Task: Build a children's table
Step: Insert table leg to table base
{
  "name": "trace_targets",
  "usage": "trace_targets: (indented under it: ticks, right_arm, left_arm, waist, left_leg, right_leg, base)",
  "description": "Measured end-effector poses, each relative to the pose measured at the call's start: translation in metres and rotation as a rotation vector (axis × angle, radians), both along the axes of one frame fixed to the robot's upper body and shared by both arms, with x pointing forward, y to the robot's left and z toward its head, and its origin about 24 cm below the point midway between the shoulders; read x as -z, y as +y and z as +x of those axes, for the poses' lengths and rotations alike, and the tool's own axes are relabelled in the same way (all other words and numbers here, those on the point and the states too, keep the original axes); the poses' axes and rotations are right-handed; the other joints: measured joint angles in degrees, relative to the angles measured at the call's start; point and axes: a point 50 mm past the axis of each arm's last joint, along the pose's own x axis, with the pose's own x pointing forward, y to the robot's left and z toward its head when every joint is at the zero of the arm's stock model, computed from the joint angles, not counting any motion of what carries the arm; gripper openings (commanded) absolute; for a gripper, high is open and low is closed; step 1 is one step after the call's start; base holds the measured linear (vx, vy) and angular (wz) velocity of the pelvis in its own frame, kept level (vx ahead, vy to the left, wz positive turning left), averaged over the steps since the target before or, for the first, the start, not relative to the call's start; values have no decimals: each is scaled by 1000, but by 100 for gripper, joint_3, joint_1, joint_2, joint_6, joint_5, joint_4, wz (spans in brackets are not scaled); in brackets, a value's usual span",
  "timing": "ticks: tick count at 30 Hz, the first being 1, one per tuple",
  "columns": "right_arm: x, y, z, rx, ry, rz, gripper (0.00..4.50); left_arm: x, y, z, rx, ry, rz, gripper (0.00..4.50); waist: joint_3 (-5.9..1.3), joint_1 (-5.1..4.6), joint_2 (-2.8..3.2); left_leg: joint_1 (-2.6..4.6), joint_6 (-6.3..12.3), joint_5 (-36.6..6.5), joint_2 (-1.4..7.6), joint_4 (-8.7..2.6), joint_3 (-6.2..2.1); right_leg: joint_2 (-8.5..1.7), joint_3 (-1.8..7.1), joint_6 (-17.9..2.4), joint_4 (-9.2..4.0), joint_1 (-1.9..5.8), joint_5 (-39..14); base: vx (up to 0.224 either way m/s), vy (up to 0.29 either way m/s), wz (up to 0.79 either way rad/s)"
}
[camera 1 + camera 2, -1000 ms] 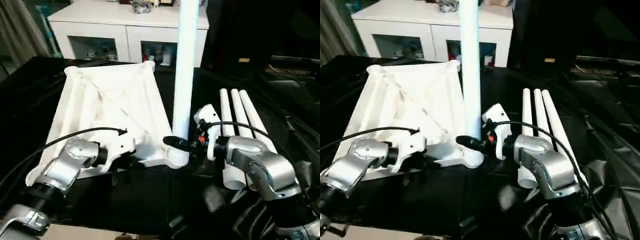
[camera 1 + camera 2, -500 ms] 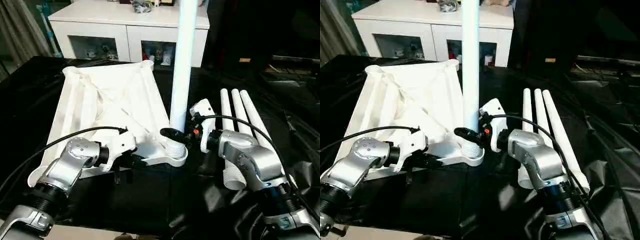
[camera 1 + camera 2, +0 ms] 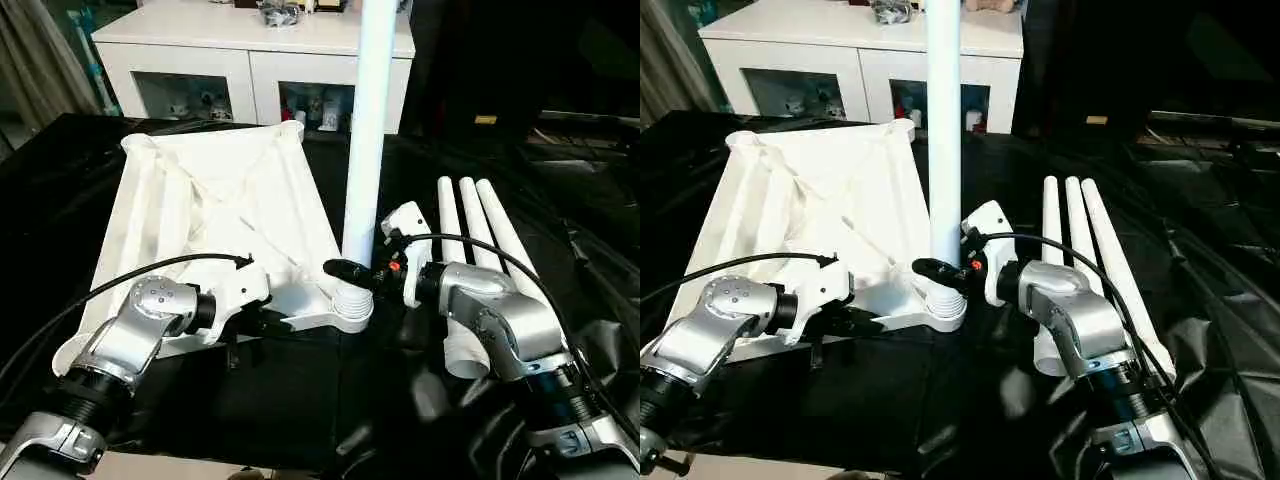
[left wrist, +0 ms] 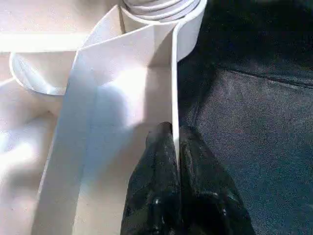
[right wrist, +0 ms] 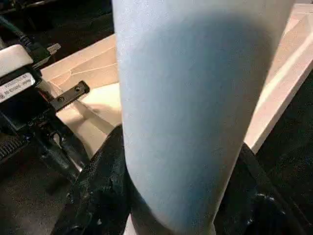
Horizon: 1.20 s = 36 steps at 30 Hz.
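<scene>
Since a second ago, our right gripper has straightened the leg, still clasping it upright in the tabletop near-corner socket; our left gripper pinches the tabletop's rim.

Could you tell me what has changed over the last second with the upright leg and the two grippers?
The upright leg has straightened from a slight tilt, and its ribbed end now shows above the corner socket. The right gripper still clasps it near the base. The left gripper stays pinched on the tabletop rim; the three spare legs are unmoved.
</scene>
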Motion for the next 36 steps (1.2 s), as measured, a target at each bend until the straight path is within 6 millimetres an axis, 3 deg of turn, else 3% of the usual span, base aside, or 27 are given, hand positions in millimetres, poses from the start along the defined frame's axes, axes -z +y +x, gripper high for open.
trace_targets:
  ticks: [8,26,36]
  right_arm:
    - [8,-1,3,67,39,100,185]
    - [29,-10,-14,187,-35,256,185]
    - [30,-5,-17,157,-124,177,185]
  left_arm:
    - [1,3,1,-16,0,-1,0]
    - [3,0,5,-17,-5,-3,0]
    - [4,0,7,-19,-4,-3,0]
  waist:
    - [1,-51,2]
    - [5,-46,33]
    - [3,-52,47]
  left_leg:
    - [3,0,0,0,-5,0]
    - [10,0,-1,-4,-45,-1]
    - [18,0,-1,-11,-89,-1]
  right_leg:
    - [0,0,0,-1,0,0]
    - [-2,-4,3,-43,13,-2]
    - [-2,-8,2,-94,27,-1]
  base:
    - [0,0,0]
    - [0,0,0]
    - [0,0,0]
